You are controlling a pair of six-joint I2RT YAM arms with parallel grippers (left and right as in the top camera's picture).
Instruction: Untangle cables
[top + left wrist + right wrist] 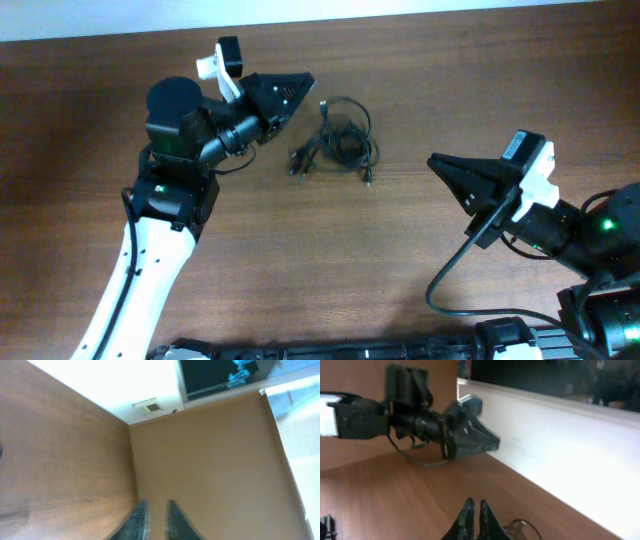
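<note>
Here the cables (338, 143) lie loosely tangled on the table (430, 70)

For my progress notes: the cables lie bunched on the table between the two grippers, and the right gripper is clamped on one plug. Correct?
No. The right gripper is shut on nothing, clear of the cables; the overhead view shows bare table between them. The cables do lie bunched on the table between it and the left gripper.
</note>
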